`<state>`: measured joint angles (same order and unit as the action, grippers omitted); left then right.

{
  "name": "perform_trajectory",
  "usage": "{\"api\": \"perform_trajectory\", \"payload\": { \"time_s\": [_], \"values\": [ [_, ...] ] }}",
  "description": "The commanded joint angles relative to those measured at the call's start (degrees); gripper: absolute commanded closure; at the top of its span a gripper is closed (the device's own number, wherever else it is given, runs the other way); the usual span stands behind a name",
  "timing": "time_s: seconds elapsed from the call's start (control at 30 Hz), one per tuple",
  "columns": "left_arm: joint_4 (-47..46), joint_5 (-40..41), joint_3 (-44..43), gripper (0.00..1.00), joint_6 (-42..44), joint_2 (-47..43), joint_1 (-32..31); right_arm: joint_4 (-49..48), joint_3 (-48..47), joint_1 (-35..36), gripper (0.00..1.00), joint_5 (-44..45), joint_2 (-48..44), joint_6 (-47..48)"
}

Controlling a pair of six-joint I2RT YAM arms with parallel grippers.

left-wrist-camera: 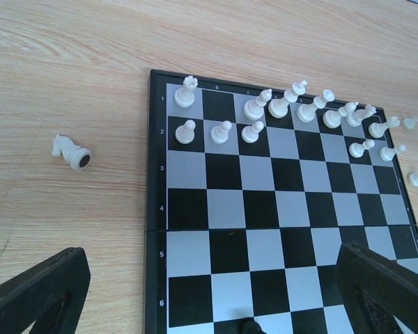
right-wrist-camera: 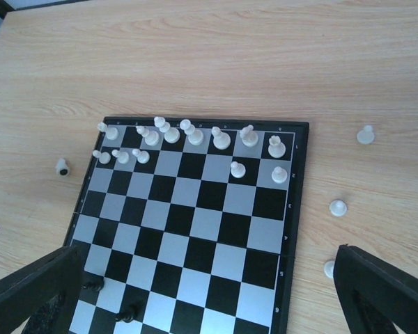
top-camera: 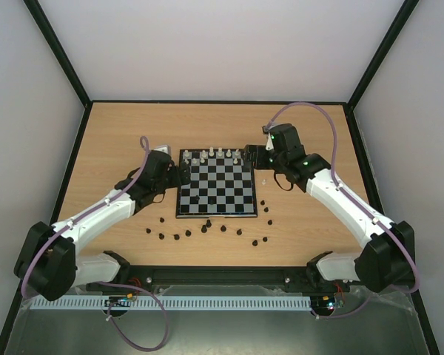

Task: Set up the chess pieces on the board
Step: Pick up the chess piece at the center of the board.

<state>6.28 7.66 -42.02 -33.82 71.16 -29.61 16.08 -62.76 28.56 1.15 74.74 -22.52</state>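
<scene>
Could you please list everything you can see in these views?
board: one, black and pale checks, table centre.
white pieces on board: twelve, its two far rows.
white pawns: three, on the table right of the board.
white knight: one, lying on the table left of the board.
black pieces on board: two, near-left corner.
black pieces off board: about fourteen, scattered by the board's near edge.
table: one, light wood.
left arm, right arm: white and black, flanking the board.
left pincer, right pincer: black, open, empty.
</scene>
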Motion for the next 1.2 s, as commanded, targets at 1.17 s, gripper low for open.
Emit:
{"api": "perform_trajectory", "payload": {
  "time_s": [1.17],
  "values": [
    [-3.47,-3.19,2.90,0.00,0.77,-2.28,-0.44,-1.75,1.23,0.36,0.01,-1.02,1.78,0.80]
  ]
}}
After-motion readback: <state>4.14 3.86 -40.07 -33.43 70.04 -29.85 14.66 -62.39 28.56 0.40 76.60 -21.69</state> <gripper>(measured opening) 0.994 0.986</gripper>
